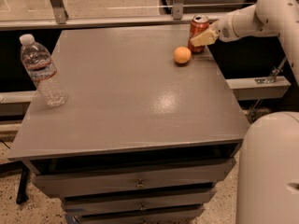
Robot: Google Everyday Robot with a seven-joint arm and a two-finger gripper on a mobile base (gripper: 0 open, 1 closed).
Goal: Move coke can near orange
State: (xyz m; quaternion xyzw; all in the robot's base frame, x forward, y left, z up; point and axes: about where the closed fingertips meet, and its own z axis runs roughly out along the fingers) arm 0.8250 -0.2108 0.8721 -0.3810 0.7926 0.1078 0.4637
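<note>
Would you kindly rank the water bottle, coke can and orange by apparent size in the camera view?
1. water bottle, though nearest the camera.
2. coke can, with the gripper beside it.
3. orange, about as wide but shorter.

Smooth white shells, cream tip
Glossy white tubular arm [261, 17] ends in a cream-yellow gripper [197, 39] at the table's [131, 101] far right corner; a bulky rounded white base [268, 171] stands by its right edge.
</note>
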